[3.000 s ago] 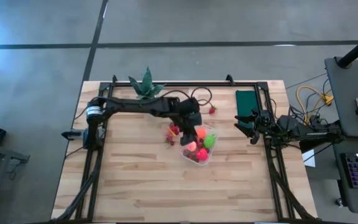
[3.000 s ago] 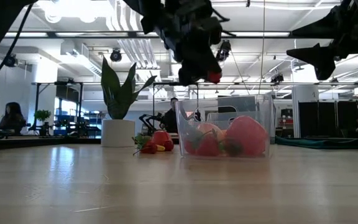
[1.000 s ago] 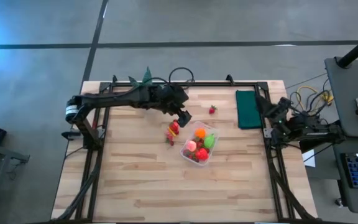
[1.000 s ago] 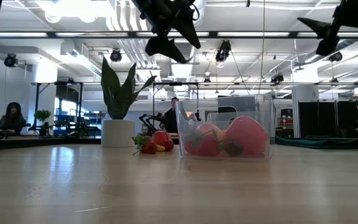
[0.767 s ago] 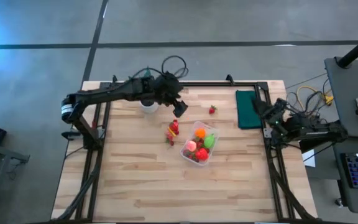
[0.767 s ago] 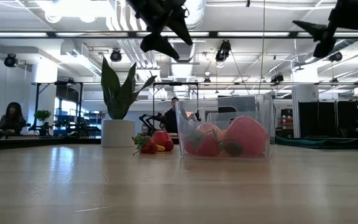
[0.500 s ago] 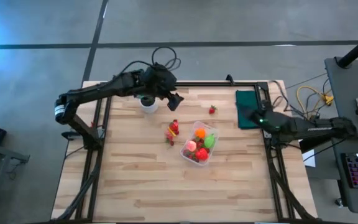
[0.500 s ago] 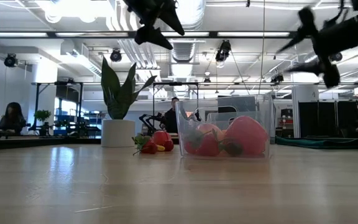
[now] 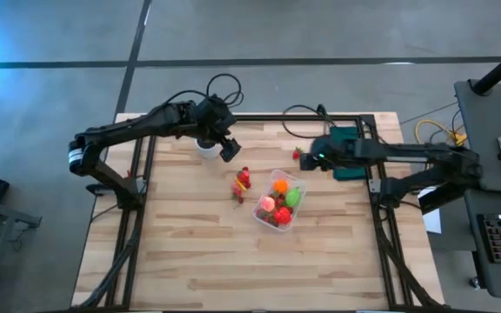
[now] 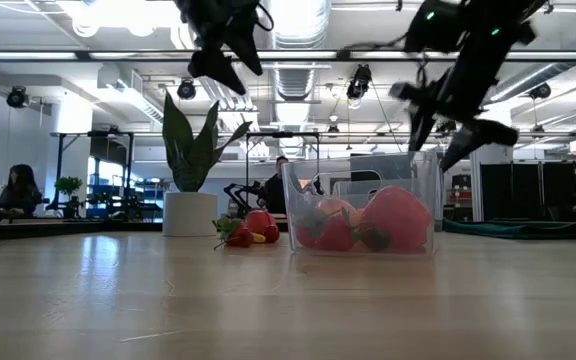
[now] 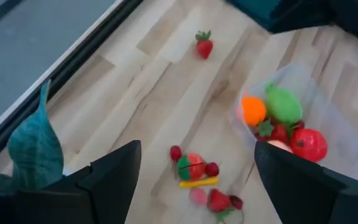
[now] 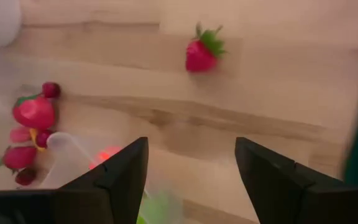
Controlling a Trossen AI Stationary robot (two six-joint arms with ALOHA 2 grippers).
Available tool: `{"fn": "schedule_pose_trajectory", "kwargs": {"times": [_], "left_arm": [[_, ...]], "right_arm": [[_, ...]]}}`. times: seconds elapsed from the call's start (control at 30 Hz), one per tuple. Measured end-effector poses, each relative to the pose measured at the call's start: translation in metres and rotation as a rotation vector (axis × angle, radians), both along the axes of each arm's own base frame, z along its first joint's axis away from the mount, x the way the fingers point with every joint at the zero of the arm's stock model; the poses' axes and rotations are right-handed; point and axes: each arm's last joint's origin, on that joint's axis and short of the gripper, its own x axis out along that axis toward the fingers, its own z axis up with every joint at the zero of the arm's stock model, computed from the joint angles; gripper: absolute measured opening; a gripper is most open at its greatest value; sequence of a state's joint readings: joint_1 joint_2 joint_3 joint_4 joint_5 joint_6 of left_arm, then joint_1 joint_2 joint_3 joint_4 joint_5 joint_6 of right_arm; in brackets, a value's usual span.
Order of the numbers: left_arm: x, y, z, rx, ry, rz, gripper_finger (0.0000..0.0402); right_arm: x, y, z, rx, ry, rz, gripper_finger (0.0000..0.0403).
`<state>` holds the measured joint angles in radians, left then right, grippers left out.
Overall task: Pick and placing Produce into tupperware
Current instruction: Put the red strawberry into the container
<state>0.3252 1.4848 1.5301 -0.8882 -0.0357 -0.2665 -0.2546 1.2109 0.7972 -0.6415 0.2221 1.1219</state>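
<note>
High view shows the wooden counter (image 9: 190,252) with the clear tupperware (image 9: 278,201) near its middle, already holding several pieces of produce. The right arm reaches in across the dark green cloth (image 9: 348,152), and the right tool (image 9: 307,159) hangs above the counter with its fingers apart and nothing between them. A single strawberry (image 12: 202,53) lies on the bare wood just ahead of this tool, apart from the tub. The left tool (image 9: 230,149) is raised beside the potted plant (image 10: 190,190), also released and empty, and a small cluster of produce (image 11: 201,177) lies below and ahead of it, close to the tub. I judge the step in hand is the approach to the strawberry. The next move calls for lowering the right tool over it, centring it between the fingers, then closing gently.
</note>
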Motion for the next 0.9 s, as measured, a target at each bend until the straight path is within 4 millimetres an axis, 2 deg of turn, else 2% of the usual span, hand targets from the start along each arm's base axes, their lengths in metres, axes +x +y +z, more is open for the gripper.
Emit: {"fn": "schedule_pose_trajectory", "kwargs": {"times": [0.27,0.47,0.7,0.9], "left_arm": [[-0.037,-0.006,-0.017,0.030,0.043,-0.023,0.0299],[-0.069,-0.015,-0.023,0.080,-0.087,-0.011,0.0299],[-0.095,-0.020,-0.028,0.114,-0.168,0.009,0.0299],[-0.102,-0.021,-0.033,0.134,-0.163,-0.003,0.0299]], "right_arm": [[0.034,-0.039,-0.029,0.123,0.075,-0.122,0.0233],[0.062,-0.062,-0.035,0.171,0.177,-0.168,0.0233],[0.095,-0.077,-0.041,0.203,0.308,-0.138,0.0233],[0.104,-0.084,-0.051,0.240,0.418,-0.132,0.0233]]}}
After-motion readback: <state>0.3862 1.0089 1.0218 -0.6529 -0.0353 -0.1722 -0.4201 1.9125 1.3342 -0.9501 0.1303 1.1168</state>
